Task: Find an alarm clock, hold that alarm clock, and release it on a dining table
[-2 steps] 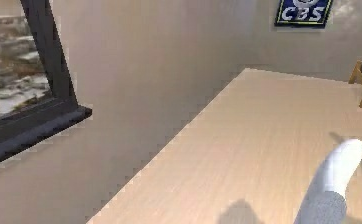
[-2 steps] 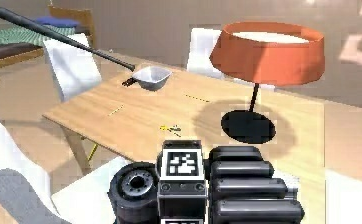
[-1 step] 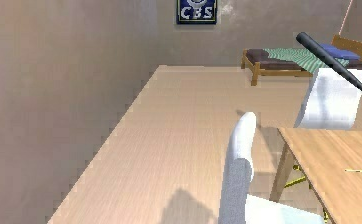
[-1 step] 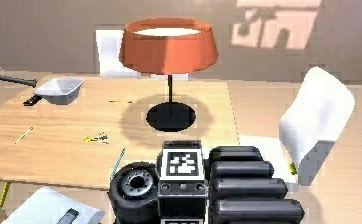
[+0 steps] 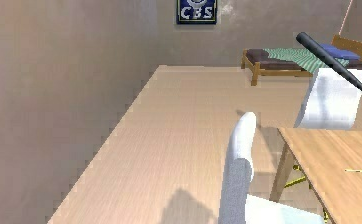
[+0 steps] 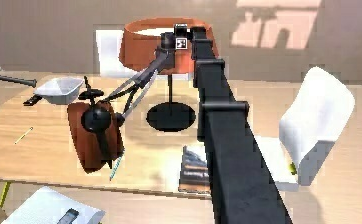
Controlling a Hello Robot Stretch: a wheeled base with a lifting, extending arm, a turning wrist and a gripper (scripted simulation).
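Left of centre, the gripper (image 6: 107, 98) meets a reddish-brown object (image 6: 84, 148) at the wooden table (image 6: 44, 120); I cannot tell whether it holds anything. A bed (image 5: 284, 60) stands at the upper right.

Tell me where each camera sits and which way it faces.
Forward view: on the robot, facing ahead and slightly down across the wooden floor toward a bed.
Arm side view: on the robot's body, facing sideways over the table; the arm and gripper show.
Shared: probably the same table, at the forward view's right edge.
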